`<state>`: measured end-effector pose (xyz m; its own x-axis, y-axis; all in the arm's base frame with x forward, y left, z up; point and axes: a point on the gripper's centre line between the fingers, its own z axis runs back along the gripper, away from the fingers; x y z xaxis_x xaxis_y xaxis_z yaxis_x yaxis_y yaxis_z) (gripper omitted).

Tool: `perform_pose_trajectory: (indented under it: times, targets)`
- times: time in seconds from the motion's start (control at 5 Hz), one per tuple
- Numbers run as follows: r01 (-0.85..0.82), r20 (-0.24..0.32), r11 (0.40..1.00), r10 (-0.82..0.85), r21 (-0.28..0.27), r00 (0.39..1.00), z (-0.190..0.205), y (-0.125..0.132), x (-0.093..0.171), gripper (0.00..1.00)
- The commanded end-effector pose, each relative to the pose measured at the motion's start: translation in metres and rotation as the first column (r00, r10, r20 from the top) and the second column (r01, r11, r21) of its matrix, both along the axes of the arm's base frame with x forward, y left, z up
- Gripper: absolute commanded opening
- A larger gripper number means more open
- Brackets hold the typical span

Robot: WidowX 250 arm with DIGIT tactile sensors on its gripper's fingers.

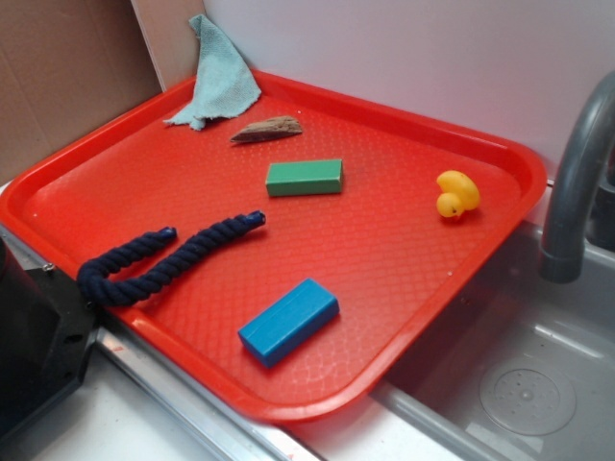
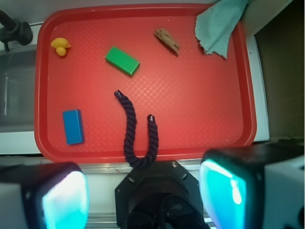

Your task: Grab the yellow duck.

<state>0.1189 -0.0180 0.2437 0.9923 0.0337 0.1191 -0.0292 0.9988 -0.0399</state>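
Below your wrist camera, the gripper (image 2: 143, 195) hangs wide open, empty. On the red tray (image 1: 404, 317), the yellow duck (image 1: 456, 193) sits near the faucet-side edge, beyond the green block (image 1: 304, 177).

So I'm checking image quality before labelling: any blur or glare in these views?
Exterior view: fairly sharp, soft even light, a faint sheen on the duck and red tray. Wrist view: tray contents sharp, but the gripper fingers at the bottom are blurred and glow cyan.
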Motion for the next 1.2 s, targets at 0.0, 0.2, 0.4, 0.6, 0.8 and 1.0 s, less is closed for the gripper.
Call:
perform_pose_trajectory:
  times: [0.0,0.2,0.4,0.6,0.8,1.0]
  targets:
    - [0.000,0.000,1.000,0.000,0.000,1.000,0.000,0.000,0.000,1.00]
    - [0.081,0.011,0.995,-0.082,0.065,0.997,-0.048,-0.029,0.050,1.00]
    - [0.318,0.114,0.946,-0.324,0.066,0.939,-0.079,-0.075,0.095,1.00]
    - [0.370,0.136,0.924,-0.380,0.095,0.915,-0.108,-0.091,0.143,1.00]
    - [0.476,0.110,0.876,-0.482,0.078,0.869,-0.143,-0.107,0.168,1.00]
    - [0.551,0.074,0.833,-0.554,0.056,0.829,-0.165,-0.123,0.181,1.00]
